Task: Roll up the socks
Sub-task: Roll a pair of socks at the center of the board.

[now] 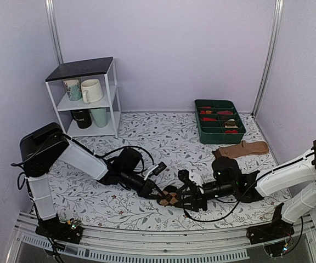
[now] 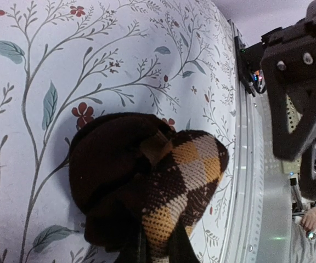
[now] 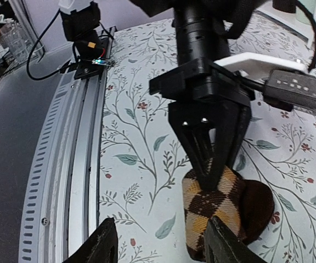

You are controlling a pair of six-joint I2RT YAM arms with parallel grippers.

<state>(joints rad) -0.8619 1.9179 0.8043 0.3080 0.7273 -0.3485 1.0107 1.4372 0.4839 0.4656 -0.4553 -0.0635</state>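
The socks (image 1: 170,198) are a rolled dark brown bundle with tan-orange argyle diamonds, lying on the floral cloth near the front of the table. My left gripper (image 1: 159,192) is shut on them, its fingers (image 3: 209,164) pinching the top of the bundle (image 3: 224,211). In the left wrist view the bundle (image 2: 147,181) fills the lower middle, with the left gripper (image 2: 158,251) clamped on its argyle end. My right gripper (image 3: 161,246) stands open close beside the bundle. Its right finger (image 3: 224,246) is at the bundle's near edge and cloth and part of the bundle show between its fingers.
A plain tan sock (image 1: 240,149) lies at the right. Behind it a green divided tray (image 1: 199,121) holds small red bundles. A white shelf (image 1: 113,93) with mugs stands at the back left. The metal rail (image 1: 147,241) runs along the front edge, close to the bundle.
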